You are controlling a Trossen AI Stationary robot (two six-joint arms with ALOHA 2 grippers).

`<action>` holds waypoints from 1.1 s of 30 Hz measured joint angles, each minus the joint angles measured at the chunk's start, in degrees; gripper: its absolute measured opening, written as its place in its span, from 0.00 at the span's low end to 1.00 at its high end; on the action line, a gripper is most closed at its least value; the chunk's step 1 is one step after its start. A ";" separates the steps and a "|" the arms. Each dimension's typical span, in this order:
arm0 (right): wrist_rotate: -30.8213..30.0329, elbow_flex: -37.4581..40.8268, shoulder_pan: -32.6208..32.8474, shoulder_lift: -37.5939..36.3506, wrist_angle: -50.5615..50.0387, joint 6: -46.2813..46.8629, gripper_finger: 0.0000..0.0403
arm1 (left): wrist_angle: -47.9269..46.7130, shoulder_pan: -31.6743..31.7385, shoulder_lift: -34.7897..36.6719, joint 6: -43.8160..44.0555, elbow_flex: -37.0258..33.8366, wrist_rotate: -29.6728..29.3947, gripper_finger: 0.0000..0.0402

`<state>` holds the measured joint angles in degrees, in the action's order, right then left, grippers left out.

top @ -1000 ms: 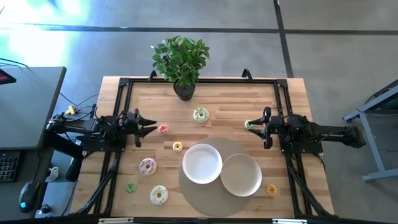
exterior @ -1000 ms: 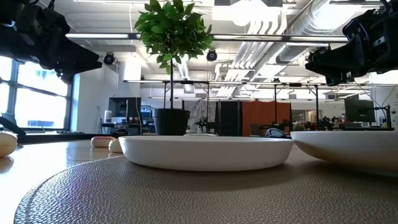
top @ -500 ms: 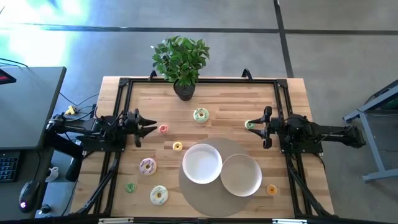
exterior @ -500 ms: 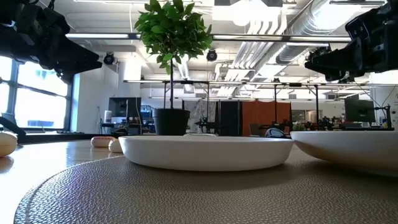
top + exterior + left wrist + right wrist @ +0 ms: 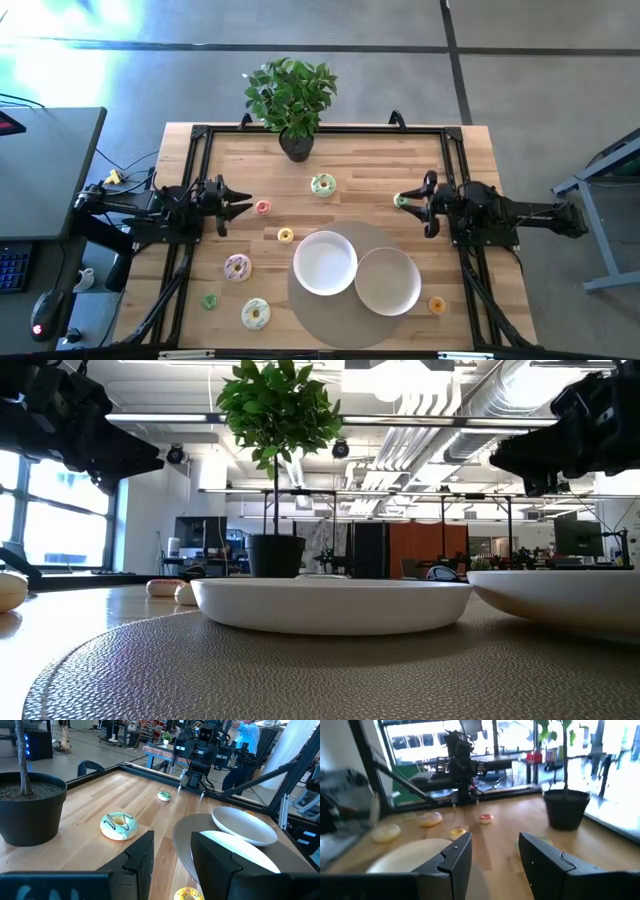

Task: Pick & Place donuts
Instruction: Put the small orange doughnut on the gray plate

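- High view first: we take the potted plant [image 5: 292, 100] at the table's far edge as our landmark. Next to nothing has changed over the last second; every donut lies where it lay.
- Our right gripper [image 5: 405, 201] has not shifted along the table, and hovers at the small green donut [image 5: 401, 200] right of the plant. Its fingers stand apart, holding nothing.
- Our left gripper [image 5: 244, 207] has not stirred; it waits left of the plant and nearer us, fingers spread and empty, just beside the small pink donut [image 5: 263, 207].
- Other donuts: a green-iced one [image 5: 322, 184] just in front of the plant; yellow [image 5: 285, 235], pink [image 5: 237, 267], tiny green [image 5: 209, 300] and cream-white [image 5: 255, 313] ones farther front-left; an orange one [image 5: 437, 305] far front-right.
- Both white plates [image 5: 325, 262] on the round mat [image 5: 330, 318] are bare of donuts, so we judge the task barely begun, with the right arm settling for a first pick.
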<state>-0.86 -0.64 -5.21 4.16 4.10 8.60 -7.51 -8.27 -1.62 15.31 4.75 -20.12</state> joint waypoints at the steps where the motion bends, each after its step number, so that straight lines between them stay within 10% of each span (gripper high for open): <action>1: 0.31 0.00 0.01 0.00 0.01 2.44 0.39 | 0.00 0.00 0.00 0.00 -0.01 0.00 0.32; 21: 9.20 -6.41 0.17 2.00 4.32 3.09 0.38 | 0.02 0.00 -0.01 0.00 0.00 0.00 0.32; 33: 7.67 -32.09 9.86 33.05 -23.87 8.24 0.38 | 1.29 0.00 0.01 -1.93 -0.02 -9.16 0.32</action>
<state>6.81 -32.74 4.65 37.21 -19.77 16.83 -6.22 -8.27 -1.61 13.38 4.73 -29.28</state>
